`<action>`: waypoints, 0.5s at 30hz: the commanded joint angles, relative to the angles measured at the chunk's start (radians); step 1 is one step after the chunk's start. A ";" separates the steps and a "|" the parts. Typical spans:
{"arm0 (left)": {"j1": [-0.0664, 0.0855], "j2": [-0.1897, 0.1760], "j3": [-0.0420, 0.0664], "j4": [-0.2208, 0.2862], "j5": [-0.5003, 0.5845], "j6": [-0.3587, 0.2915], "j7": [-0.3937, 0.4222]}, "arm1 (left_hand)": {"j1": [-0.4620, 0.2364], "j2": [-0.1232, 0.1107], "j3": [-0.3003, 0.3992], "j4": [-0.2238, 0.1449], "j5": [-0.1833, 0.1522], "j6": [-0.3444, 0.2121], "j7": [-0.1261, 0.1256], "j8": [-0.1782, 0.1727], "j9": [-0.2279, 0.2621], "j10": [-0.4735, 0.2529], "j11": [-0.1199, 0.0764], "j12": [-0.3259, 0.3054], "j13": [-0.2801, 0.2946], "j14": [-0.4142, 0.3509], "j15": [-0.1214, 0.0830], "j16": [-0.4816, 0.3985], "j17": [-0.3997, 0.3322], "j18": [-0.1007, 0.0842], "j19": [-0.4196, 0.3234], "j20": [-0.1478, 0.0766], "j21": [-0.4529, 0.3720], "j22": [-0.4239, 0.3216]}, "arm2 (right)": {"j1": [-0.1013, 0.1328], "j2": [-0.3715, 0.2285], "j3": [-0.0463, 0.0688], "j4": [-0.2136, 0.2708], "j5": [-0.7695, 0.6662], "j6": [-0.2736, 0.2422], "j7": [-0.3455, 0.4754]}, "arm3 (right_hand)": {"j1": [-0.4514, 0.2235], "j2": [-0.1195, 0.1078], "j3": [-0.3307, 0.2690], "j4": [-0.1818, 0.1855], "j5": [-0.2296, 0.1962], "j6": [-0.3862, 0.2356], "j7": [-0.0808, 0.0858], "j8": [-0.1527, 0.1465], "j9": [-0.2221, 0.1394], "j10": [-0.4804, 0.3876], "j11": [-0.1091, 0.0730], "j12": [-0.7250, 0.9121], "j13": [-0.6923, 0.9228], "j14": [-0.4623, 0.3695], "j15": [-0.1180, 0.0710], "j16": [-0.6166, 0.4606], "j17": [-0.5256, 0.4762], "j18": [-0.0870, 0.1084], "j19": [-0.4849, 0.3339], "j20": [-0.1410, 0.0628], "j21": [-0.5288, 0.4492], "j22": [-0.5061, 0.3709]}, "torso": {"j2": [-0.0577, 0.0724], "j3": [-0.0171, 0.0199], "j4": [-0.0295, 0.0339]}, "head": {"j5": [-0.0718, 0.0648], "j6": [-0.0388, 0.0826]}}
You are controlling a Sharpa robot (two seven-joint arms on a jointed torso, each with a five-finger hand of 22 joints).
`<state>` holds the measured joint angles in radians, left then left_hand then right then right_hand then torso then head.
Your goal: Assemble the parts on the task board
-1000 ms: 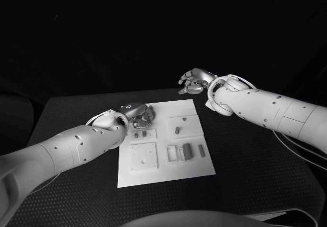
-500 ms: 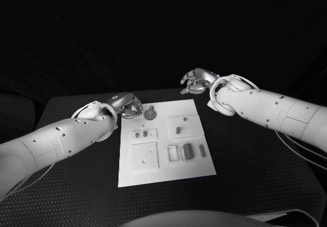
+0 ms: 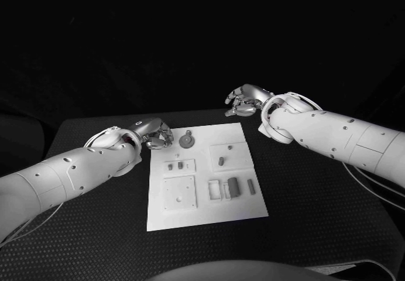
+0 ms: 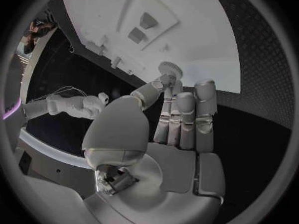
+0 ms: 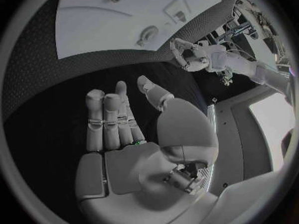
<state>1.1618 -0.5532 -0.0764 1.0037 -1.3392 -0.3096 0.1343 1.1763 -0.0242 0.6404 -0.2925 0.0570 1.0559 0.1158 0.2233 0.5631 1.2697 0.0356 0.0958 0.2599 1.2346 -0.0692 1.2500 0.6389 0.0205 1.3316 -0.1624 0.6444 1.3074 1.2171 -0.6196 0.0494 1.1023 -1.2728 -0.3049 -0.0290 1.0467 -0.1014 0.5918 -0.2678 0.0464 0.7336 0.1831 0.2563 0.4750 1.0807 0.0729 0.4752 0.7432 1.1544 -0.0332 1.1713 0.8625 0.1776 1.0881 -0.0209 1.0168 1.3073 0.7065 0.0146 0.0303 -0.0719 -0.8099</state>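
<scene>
The left hand (image 3: 153, 134) holds nothing: its fingers (image 4: 184, 115) are curled in, nearly closed, with the thumb angled toward a round, toothed part (image 4: 169, 70) just beyond the fingertips; from the wrist view I cannot tell whether the thumb tip touches it. From the head view that same round part (image 3: 187, 140) lies on the task board (image 3: 206, 208) near its far left corner, just beside the left hand and seemingly apart from it. Nearer the robot on the board sit further parts: a small pair (image 3: 175, 167) on an oblong plate, a single peg (image 3: 220, 160), and a row of upright pieces (image 3: 232, 187). The right hand (image 3: 244, 100) hangs beyond the board's far right corner, above the desk (image 3: 321, 199), well apart from every part; its fingers (image 5: 106, 119) are half curled, grasping nothing.
</scene>
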 commanded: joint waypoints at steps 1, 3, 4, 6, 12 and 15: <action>-0.001 0.006 -0.003 -0.008 0.001 0.032 0.012 | -0.001 0.007 0.006 -0.001 0.002 0.004 0.001 0.007 0.002 0.024 0.010 0.003 0.010 0.005 0.001 0.001 -0.001 0.142 0.003 -0.001 0.004 0.019 | 0.000 0.001 0.000 0.001 -0.005 0.008 0.005 | -0.009 -0.003 0.002 0.007 0.002 -0.002 0.007 0.006 0.000 0.003 0.003 -0.006 0.001 -0.004 -0.002 0.001 -0.001 0.084 -0.001 -0.009 -0.006 0.007 | 0.000 0.0005 -0.0019 | 0.002 0.000; -0.001 0.008 -0.007 -0.010 0.001 0.035 0.012 | -0.001 0.007 0.006 -0.001 0.002 0.004 0.001 0.007 0.002 0.024 0.010 0.003 0.010 0.005 0.001 0.001 -0.001 0.142 0.003 -0.001 0.004 0.019 | 0.000 0.002 0.000 0.000 -0.005 0.008 0.006 | -0.009 -0.003 0.002 0.007 0.002 -0.002 0.007 0.006 0.000 0.003 0.003 -0.006 0.001 -0.004 -0.002 0.001 -0.001 0.084 -0.001 -0.009 -0.006 0.007 | 0.001 0.0005 -0.0026 | 0.002 0.000; -0.002 0.009 -0.010 -0.011 0.001 0.036 0.012 | -0.001 0.007 0.006 -0.001 0.002 0.004 0.001 0.007 0.002 0.024 0.010 0.003 0.010 0.005 0.001 0.001 -0.001 0.142 0.003 -0.001 0.004 0.019 | 0.000 0.002 0.000 0.000 -0.005 0.008 0.006 | -0.009 -0.003 0.002 0.007 0.002 -0.002 0.007 0.006 0.000 0.003 0.003 -0.006 0.001 -0.004 -0.002 0.001 -0.001 0.084 -0.001 -0.009 -0.006 0.007 | 0.001 0.0004 -0.0027 | 0.001 0.000; -0.003 0.012 -0.020 -0.011 0.001 0.036 0.013 | -0.001 0.008 0.006 -0.001 0.002 0.003 0.001 0.007 0.002 0.024 0.010 0.002 0.010 0.005 0.001 0.001 -0.001 0.142 0.003 -0.001 0.004 0.019 | 0.000 0.002 0.000 0.000 -0.005 0.009 0.006 | -0.009 -0.003 0.002 0.007 0.002 -0.002 0.007 0.006 0.000 0.003 0.003 -0.006 0.001 -0.004 -0.002 0.001 -0.001 0.084 -0.001 -0.009 -0.006 0.007 | 0.001 0.0010 -0.0027 | 0.001 0.000; -0.020 0.025 -0.026 -0.013 0.001 0.024 0.023 | -0.001 0.009 0.006 -0.001 0.002 0.002 0.001 0.006 0.001 0.024 0.010 0.001 0.010 0.005 0.001 0.000 -0.002 0.142 0.003 -0.002 0.004 0.018 | 0.000 0.002 0.000 0.000 -0.005 0.009 0.006 | -0.009 -0.003 0.002 0.007 0.002 -0.002 0.007 0.006 0.000 0.003 0.003 -0.006 0.001 -0.004 -0.002 0.001 -0.001 0.084 -0.001 -0.009 -0.006 0.007 | 0.001 0.0015 -0.0020 | -0.002 -0.001; -0.025 0.032 -0.027 -0.015 0.001 0.025 0.025 | -0.001 0.010 0.006 -0.001 0.002 0.002 0.001 0.006 0.001 0.024 0.010 0.001 0.011 0.006 0.001 0.000 -0.002 0.142 0.003 -0.002 0.004 0.018 | 0.000 0.003 0.000 -0.001 -0.005 0.008 0.006 | -0.009 -0.003 0.002 0.007 0.002 -0.002 0.007 0.006 0.000 0.003 0.003 -0.006 0.001 -0.004 -0.002 0.001 -0.001 0.084 -0.001 -0.009 -0.006 0.007 | 0.001 0.0007 -0.0027 | -0.002 -0.001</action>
<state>1.1366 -0.5246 -0.1040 0.9886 -1.3396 -0.2918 0.1416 1.1723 -0.0276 0.6390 -0.2936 0.0564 1.0530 0.1130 0.2275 0.5636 1.2704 0.0353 0.0900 0.2599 1.2360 -0.0676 1.2499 0.6389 0.0206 1.3332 -0.1605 0.6444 1.3073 1.2170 -0.6177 0.0494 1.1012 -1.2728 -0.3046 -0.0290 1.0467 -0.1014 0.5939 -0.2657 0.0464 0.7336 0.1831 0.2563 0.4749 1.0808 0.0729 0.4752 0.7431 1.1558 -0.0319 1.1713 0.8626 0.1776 1.0880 -0.0208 1.0168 1.3081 0.7071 0.0158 0.0280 -0.0733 -0.8110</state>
